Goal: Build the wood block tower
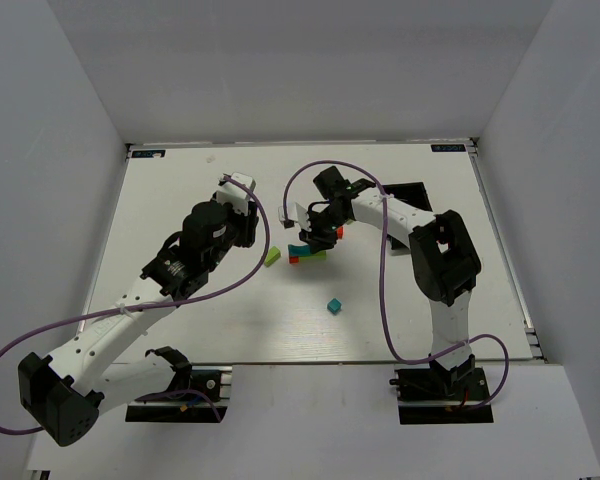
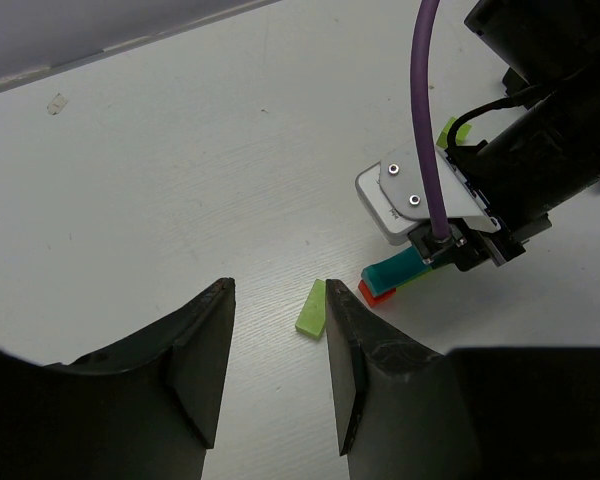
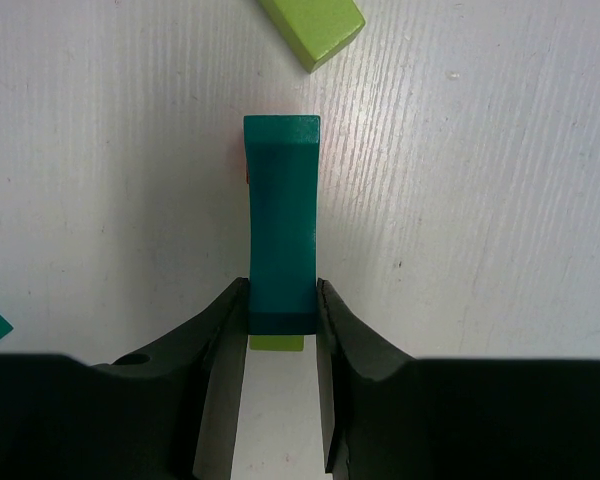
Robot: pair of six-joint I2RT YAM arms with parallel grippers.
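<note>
The wood block tower (image 1: 304, 256) sits near the middle of the table (image 1: 170, 190), directly under the right claw (image 3: 280, 300). That claw is narrowly parted and clamped on the near end of the top teal block (image 3: 280, 220), with red and lime pieces beneath. A loose teal cube (image 1: 334, 305) lies closer to the near edge. The left claw (image 2: 277, 300) hangs half open and empty, just left of the tower, near a loose lime block (image 2: 311, 307). Only the right wrist view shows the grip up close. Only the top view shows the black bin (image 1: 412, 186) by the far edge; the arm hides its contents.
</note>
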